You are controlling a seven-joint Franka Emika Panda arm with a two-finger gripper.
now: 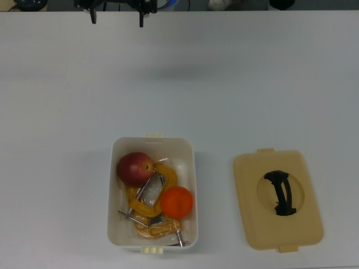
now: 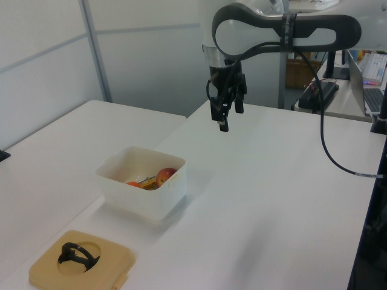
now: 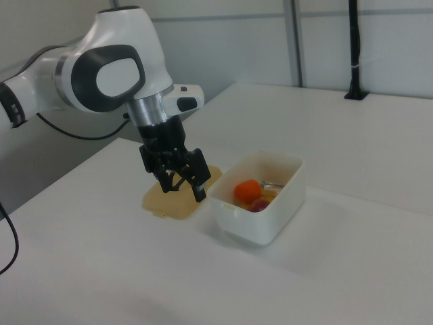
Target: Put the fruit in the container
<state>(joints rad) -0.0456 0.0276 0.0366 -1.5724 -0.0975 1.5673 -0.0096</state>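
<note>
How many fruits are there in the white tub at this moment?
2. The apple lies at the tub's far left corner in the top view; the orange lies nearer, to the right, on the yellow clamps. More could be hidden beneath.
</note>
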